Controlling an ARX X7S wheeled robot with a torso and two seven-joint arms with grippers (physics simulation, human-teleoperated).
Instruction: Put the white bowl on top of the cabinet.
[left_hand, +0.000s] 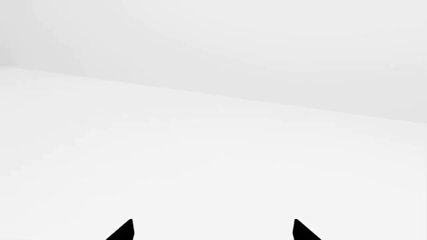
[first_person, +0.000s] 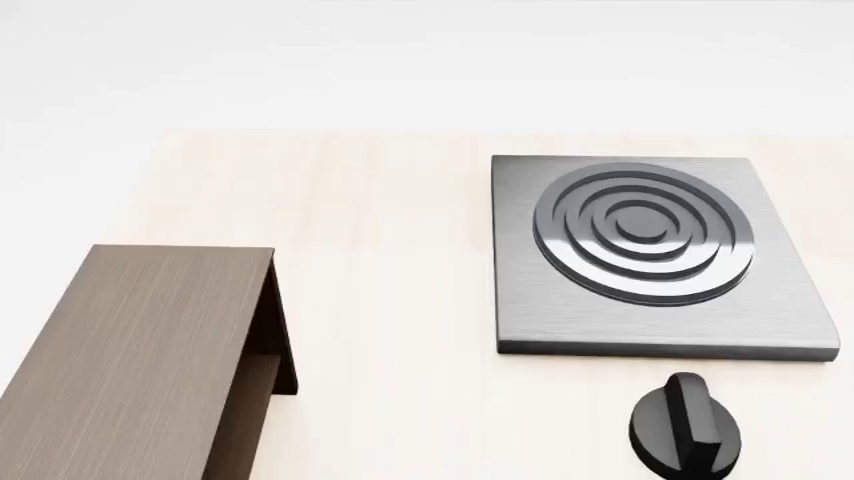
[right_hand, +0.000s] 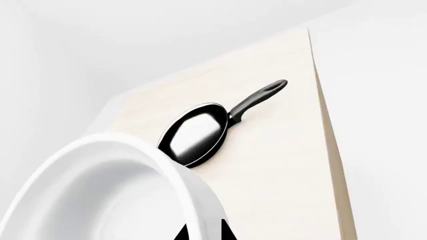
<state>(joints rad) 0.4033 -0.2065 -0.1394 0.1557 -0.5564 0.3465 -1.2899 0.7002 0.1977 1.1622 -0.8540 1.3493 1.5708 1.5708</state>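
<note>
In the right wrist view the white bowl (right_hand: 100, 190) fills the near side, glossy, with a thick rim. My right gripper (right_hand: 204, 232) has its two black fingertips close together, one on each side of the bowl's wall, shut on it. The dark-brown cabinet (first_person: 134, 350) stands at the lower left of the head view, its flat top bare and an inner shelf showing on its right side. Neither the bowl nor either gripper appears in the head view. My left gripper (left_hand: 213, 231) is open, its tips wide apart over plain white ground with nothing between them.
A black frying pan (right_hand: 197, 132) lies on the pale wooden table (right_hand: 280, 165) beyond the bowl, handle pointing away. A grey square stove plate (first_person: 654, 250) with concentric rings sits right of the cabinet, with a black knob (first_person: 683, 425) in front of it.
</note>
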